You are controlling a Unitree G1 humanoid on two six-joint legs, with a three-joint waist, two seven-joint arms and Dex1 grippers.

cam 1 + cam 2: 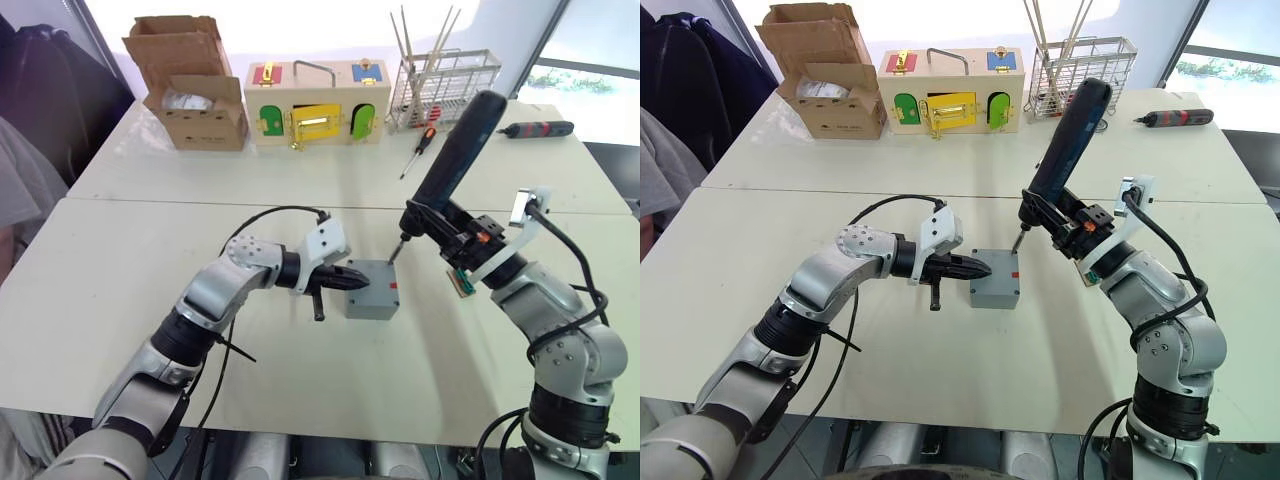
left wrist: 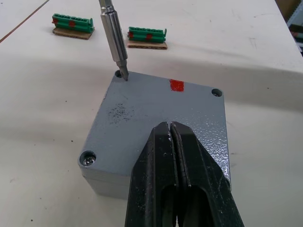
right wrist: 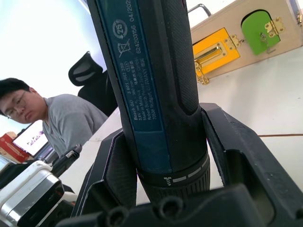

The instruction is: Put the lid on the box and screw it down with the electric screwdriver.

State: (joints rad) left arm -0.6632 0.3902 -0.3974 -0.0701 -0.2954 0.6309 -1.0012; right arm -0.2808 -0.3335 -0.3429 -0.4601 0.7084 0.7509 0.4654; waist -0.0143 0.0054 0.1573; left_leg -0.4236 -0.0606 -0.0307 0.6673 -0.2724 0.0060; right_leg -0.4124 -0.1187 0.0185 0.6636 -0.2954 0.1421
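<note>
Right now my right gripper (image 3: 161,189) is clamping the electric screwdriver (image 1: 458,150), tilting its bit into the far right corner screw hole of the lid (image 2: 156,109), which is sitting on the box (image 1: 372,305) mid-table, while my left gripper (image 2: 171,130), fingers pressed together, is pressing down on the lid

Electric screwdriver (image 3: 156,94) clamped upright between black fingers (image 3: 236,142).
Dark blue-black barrel with printed label, gripped on both sides by the right gripper (image 3: 165,156). Behind: wooden box (image 3: 246,38) with yellow and green doors on a white table (image 3: 265,109); seated person (image 3: 52,118) in grey shirt, black chair (image 3: 94,80) behind.
</note>
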